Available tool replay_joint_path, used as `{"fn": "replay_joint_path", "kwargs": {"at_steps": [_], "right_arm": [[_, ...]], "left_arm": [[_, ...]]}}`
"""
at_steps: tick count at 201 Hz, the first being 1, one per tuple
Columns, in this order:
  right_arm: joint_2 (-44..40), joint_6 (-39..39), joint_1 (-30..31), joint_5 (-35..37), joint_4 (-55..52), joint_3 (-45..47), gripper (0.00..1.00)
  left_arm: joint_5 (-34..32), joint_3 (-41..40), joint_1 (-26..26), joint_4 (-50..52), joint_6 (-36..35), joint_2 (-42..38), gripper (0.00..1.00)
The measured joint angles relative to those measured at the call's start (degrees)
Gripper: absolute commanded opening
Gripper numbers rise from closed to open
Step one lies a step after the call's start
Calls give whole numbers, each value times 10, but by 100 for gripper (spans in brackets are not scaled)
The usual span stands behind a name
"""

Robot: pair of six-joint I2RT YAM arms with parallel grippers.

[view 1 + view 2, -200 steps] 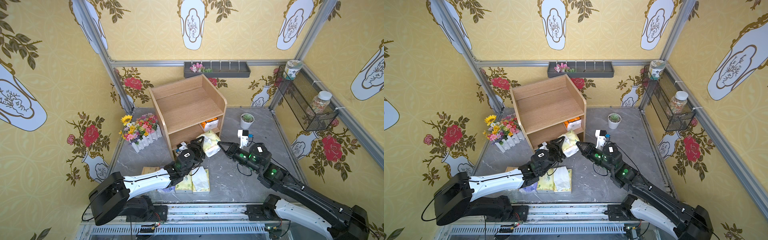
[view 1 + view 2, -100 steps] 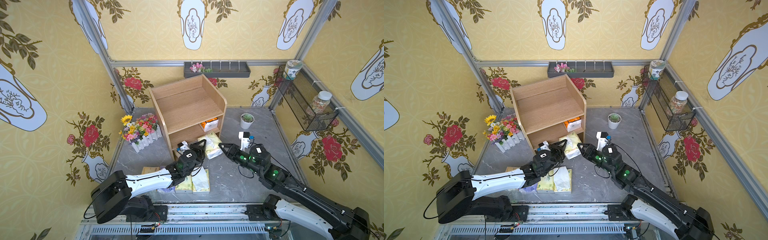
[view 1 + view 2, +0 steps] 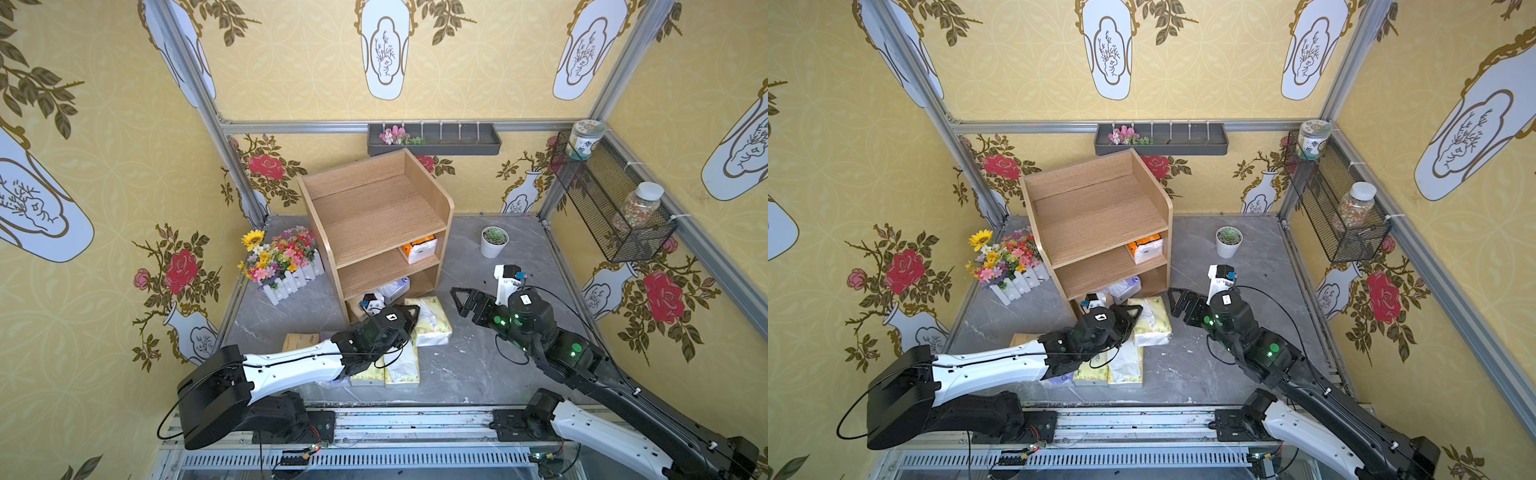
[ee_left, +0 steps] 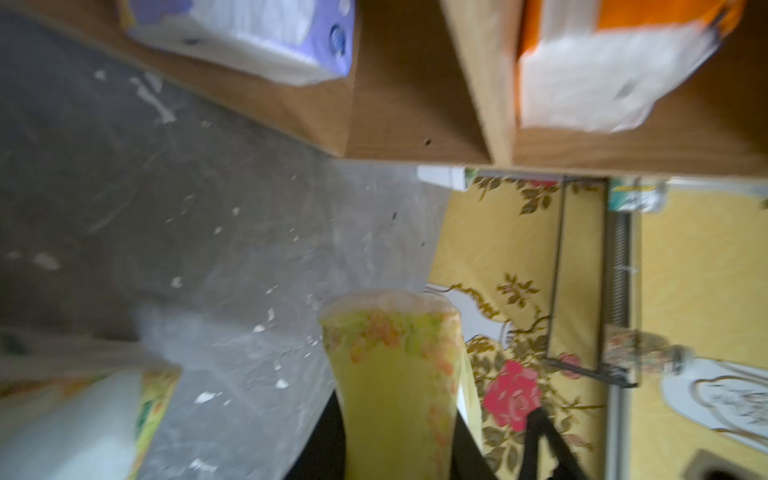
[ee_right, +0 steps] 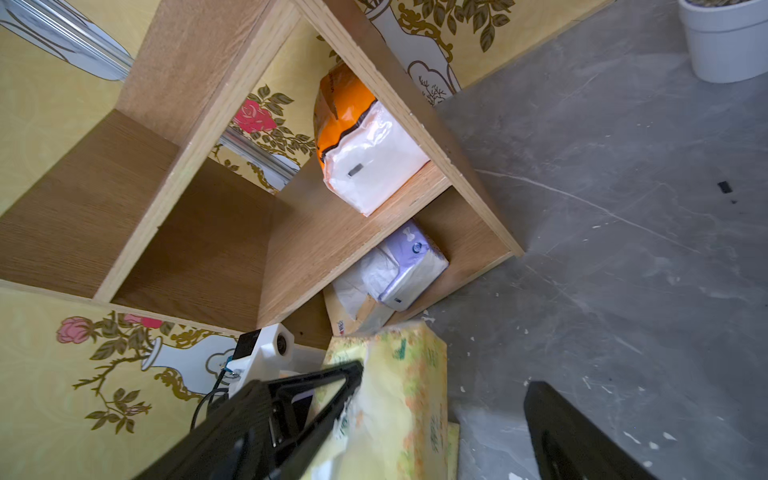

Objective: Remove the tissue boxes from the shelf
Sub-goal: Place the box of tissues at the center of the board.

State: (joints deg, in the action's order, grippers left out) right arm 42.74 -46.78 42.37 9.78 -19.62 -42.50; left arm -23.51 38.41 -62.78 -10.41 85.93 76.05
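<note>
Caught the pale yellow tissue pack (image 3: 432, 322) pinched in the left gripper (image 3: 411, 312), right at the near front of the shelf (image 3: 374, 216). Spotted an orange-and-white pack (image 3: 419, 249) on the middle tier, right side, and a lavender pack (image 3: 395, 286) on the bottom tier. Noticed more packs (image 3: 401, 365) lying nearer on the floor (image 3: 478, 365). Found the right gripper (image 3: 459, 303) spread wide and holding nothing, just right of the yellow one.

You can count one light-brown wooden three-tier shelf (image 3: 374, 216), one orange-and-white plastic-wrapped tissue pack (image 3: 419, 249), two lavender packs (image 3: 395, 286), two tan packs (image 3: 299, 341) and at least three pale yellow packs with green print (image 3: 365, 376); more of these I cannot tell.
</note>
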Motion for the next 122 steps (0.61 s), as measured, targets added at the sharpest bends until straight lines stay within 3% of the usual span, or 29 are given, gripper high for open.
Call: {"fn": "replay_joint_path", "kwargs": {"at_steps": [45,105,122], "right_arm": [[0,17,0,-19,-52,-10,99],[-27,-3,-9,-50,-96,46,98],[-41,-18,-12,-51,-109,60,97]], "left_arm": [[21,93,-57,102,-66,63,21],[44,123,-80,108,-78,168,21],[47,132,-86,106,-74,186,28]]}}
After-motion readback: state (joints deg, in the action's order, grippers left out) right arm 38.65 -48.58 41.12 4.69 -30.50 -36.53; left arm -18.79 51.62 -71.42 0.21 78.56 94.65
